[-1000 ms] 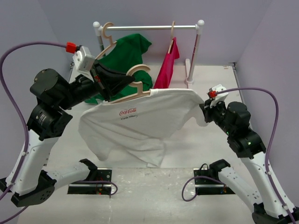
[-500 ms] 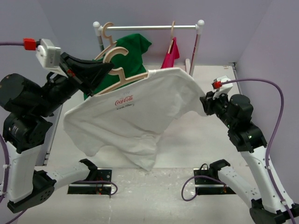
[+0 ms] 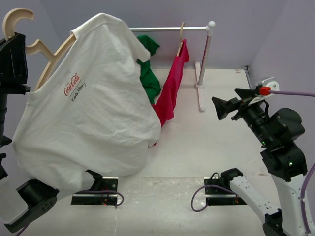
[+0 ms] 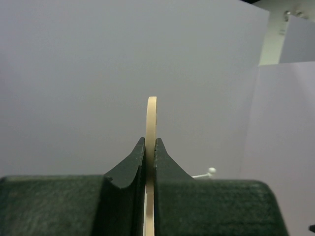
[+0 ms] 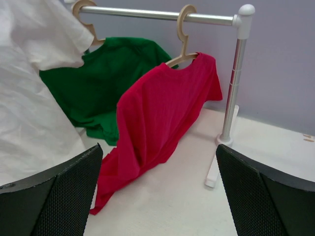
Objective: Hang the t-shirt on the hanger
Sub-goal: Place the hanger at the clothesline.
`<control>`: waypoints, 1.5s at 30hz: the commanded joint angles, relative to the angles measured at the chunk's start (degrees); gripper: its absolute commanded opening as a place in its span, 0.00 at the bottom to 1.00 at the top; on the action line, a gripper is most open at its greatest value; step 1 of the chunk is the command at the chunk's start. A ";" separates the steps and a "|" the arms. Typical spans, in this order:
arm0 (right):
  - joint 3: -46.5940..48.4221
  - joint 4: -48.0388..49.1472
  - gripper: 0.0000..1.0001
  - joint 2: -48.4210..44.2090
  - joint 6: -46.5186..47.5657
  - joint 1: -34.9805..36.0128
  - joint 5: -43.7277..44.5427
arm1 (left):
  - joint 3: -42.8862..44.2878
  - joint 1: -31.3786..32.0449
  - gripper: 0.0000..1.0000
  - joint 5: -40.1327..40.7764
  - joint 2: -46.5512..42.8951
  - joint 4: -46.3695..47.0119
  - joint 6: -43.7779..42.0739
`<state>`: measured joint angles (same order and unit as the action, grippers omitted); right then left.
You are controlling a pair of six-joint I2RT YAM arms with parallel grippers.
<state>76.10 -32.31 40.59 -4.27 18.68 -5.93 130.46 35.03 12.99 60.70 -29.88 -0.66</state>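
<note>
Swung up left of the silver garment rail (image 3: 162, 28), the white logo t-shirt (image 3: 88, 113) drapes the pale wooden hanger (image 4: 151, 118). The left gripper (image 4: 150, 147) has its jaws clamped on the hanger; the right gripper (image 3: 218, 109) has its jaws wide and empty. The hanger's tilt could let the shirt slide off.

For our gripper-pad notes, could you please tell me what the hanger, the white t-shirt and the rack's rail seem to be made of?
Hanger: probably wood, pale tan and matte, with a flat-cut edge.
White t-shirt: soft knit cloth, likely cotton; it drapes and wrinkles.
Rail: likely metal, silvery with a bright sheen along it.
</note>
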 commanded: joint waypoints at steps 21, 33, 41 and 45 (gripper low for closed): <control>-9.74 4.51 0.99 -0.67 -7.24 -0.22 -5.63 | -19.37 -7.53 0.00 -4.45 23.47 23.19 5.88; -14.91 7.52 0.99 -2.96 -5.84 -0.22 -3.92 | 1.91 -10.15 0.00 -4.91 45.36 32.32 8.58; -19.20 10.69 0.99 -3.93 -6.31 -0.22 -5.23 | -11.67 -10.12 0.00 -2.09 45.76 45.99 11.58; -20.56 11.59 0.99 -5.00 -6.35 -0.29 -5.80 | -18.12 -9.98 0.00 -2.14 46.21 52.05 12.83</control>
<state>56.53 -25.10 37.03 -10.46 18.68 -10.17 116.67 24.88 9.48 107.79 7.33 9.42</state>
